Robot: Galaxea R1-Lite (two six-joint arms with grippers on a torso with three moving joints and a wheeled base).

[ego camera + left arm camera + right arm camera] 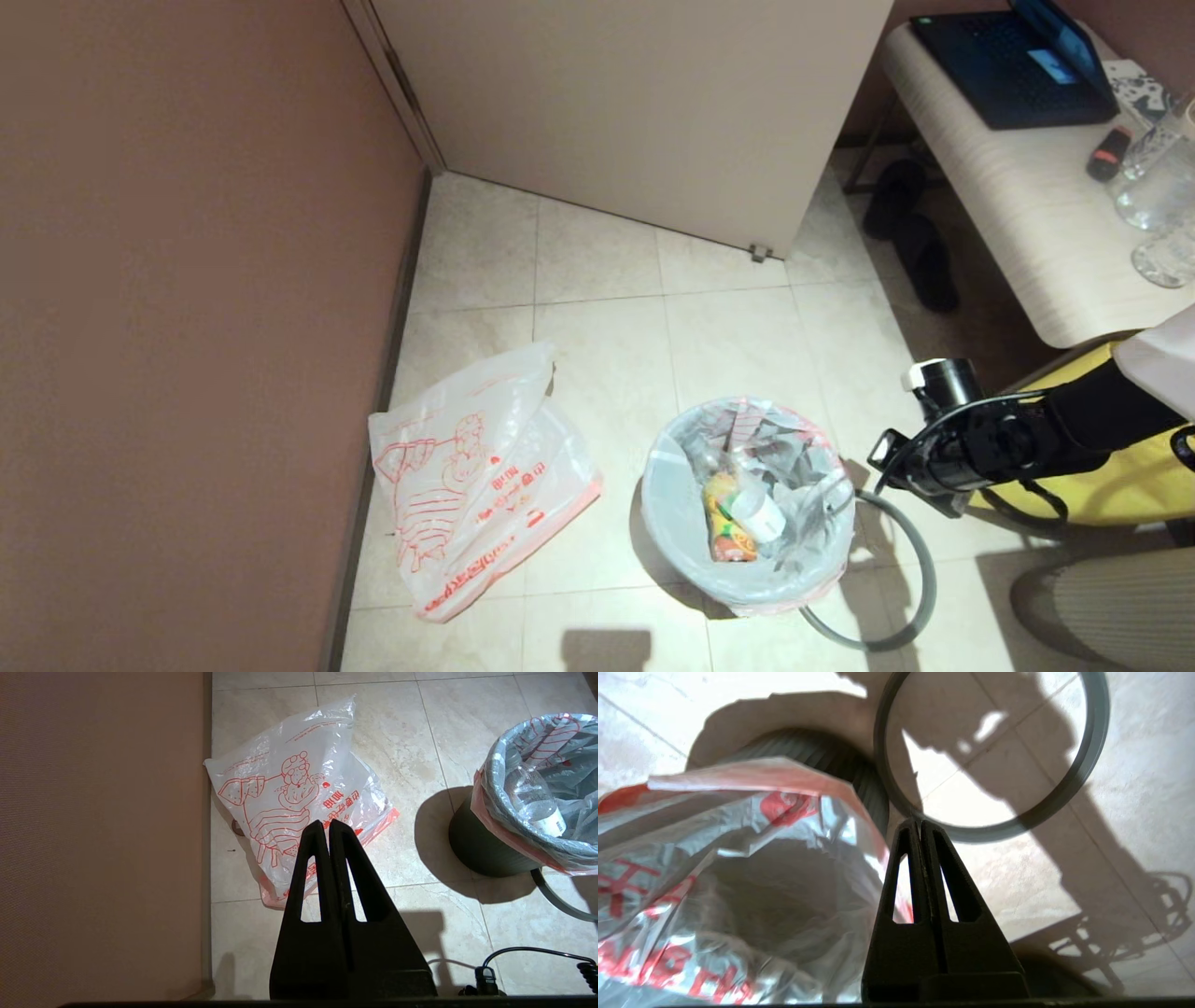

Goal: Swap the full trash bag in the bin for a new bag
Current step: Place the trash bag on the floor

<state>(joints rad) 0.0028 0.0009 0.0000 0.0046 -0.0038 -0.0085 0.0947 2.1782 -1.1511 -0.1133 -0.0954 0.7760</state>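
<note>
The bin [479, 847] stands on the tiled floor, lined by the full trash bag [672, 485], whose pink rim band folds over its edge. A yellow-orange packet [724, 537] and a clear plastic bottle lie inside. The grey hoop [920, 569] is off the bin, resting on the floor and leaning against its right side. My right gripper [878, 467] hovers by the bin's right edge, shut and empty, tips [920, 823] just before the hoop [1092, 756]. The new bag [481, 481] lies flat by the left wall. My left gripper [325, 823] is shut and empty above it, outside the head view.
A brown wall [187, 327] runs along the left, with a pale door [635, 103] behind. A bench [1027, 187] at the right carries a laptop [1013, 61] and glasses [1158, 187]. Black slippers [920, 243] lie beneath it, and a yellow tote [1139, 476] sits behind my right arm.
</note>
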